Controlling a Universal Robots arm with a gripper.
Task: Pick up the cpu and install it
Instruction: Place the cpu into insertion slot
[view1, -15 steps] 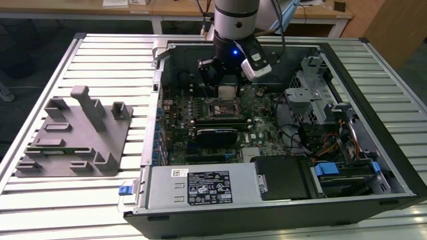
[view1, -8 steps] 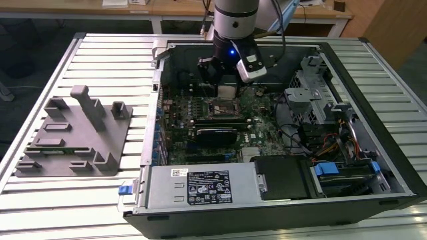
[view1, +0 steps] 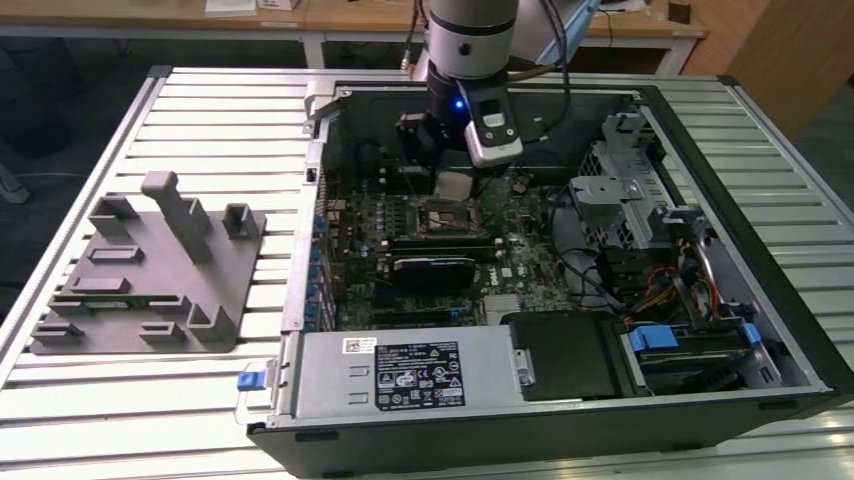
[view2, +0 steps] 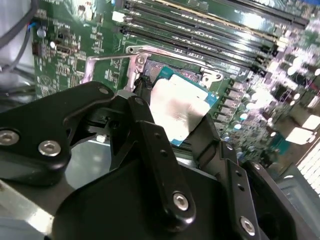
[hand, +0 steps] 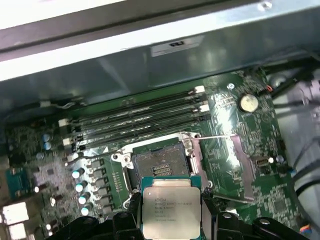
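My gripper (view1: 454, 186) hangs inside the open computer case (view1: 307, 230), shut on the cpu (view1: 455, 184), a small silvery square with a thin green rim. The cpu is held by two opposite edges between the black fingers (view2: 150, 145). In the second wrist view its metal top (view2: 176, 109) faces the camera. In the first wrist view the cpu (hand: 171, 206) hovers a little above the motherboard, just short of the open socket (hand: 159, 167). The socket's (view1: 437, 216) retention frame is lifted and its lever (hand: 215, 136) is swung out.
Memory slots (hand: 145, 117) run along the far side of the socket. A black block (view1: 434, 272) sits on the board in front of the socket in the exterior view. The silver power supply (view1: 407, 372), drive cage (view1: 621, 190) and cables (view1: 641, 285) crowd the case. A grey fixture tray (view1: 147, 285) lies outside, at the exterior view's left.
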